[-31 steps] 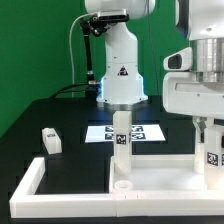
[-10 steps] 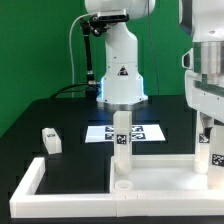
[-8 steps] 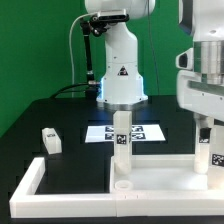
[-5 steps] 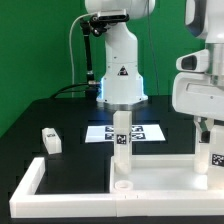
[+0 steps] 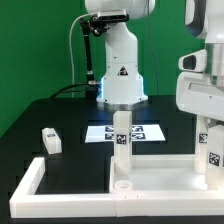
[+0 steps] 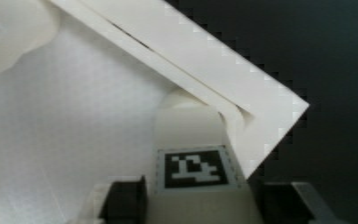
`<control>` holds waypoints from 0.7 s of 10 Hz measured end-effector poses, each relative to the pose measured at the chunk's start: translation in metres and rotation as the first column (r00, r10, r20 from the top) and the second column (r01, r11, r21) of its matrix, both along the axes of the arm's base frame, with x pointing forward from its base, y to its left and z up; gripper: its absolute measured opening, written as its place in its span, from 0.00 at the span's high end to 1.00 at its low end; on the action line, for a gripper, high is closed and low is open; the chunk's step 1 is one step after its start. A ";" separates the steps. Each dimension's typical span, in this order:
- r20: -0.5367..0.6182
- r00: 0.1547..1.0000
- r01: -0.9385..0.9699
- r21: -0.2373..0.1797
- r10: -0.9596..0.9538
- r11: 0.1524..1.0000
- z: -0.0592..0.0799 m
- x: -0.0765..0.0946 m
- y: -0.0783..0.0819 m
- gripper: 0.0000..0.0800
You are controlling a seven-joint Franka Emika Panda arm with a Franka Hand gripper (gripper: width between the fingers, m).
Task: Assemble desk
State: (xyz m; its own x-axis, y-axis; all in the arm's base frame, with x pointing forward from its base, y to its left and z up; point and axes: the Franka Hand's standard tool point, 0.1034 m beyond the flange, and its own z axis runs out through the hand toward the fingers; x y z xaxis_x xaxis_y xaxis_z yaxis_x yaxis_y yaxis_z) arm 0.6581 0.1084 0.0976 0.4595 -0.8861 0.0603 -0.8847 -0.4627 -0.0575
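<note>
Black table (image 5: 60,115) holds marker board (image 5: 125,132); legs (image 5: 122,140) bear square tags.

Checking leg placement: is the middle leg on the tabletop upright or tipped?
Upright: the middle leg stands vertical on the tabletop in the exterior view.

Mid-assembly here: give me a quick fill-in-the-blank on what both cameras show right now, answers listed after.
1. The leg standing upright mid-tabletop carries a black-and-white ____ on its side.
2. One loose leg lies on the ____ table, toward the exterior view's left.
3. In the wrist view the gripper has a finger on each side of a tagged ____.
4. The marker board lies flat ____ the upright leg in the exterior view.

Missing words: tag; black; leg; behind
</note>
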 end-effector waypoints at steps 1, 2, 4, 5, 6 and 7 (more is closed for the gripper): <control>-0.002 0.996 0.087 0.007 -0.087 0.996 0.000 0.000 0.001 0.64; -0.023 0.984 0.179 0.011 -0.179 0.984 0.001 0.003 0.002 0.64; -0.062 0.894 0.446 0.041 -0.443 0.894 0.001 0.008 -0.005 0.64; -0.084 0.809 0.588 0.069 -0.582 0.806 0.000 0.010 -0.010 0.64; -0.093 0.731 0.682 0.083 -0.676 0.727 0.000 0.011 -0.011 0.64; -0.090 0.657 0.754 0.087 -0.749 0.651 0.000 0.012 -0.010 0.64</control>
State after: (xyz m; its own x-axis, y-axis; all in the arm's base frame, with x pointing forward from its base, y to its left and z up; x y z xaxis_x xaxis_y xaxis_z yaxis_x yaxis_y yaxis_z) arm 0.6704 0.0982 0.0980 -0.3669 -0.9284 -0.0589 -0.9295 0.3685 -0.0177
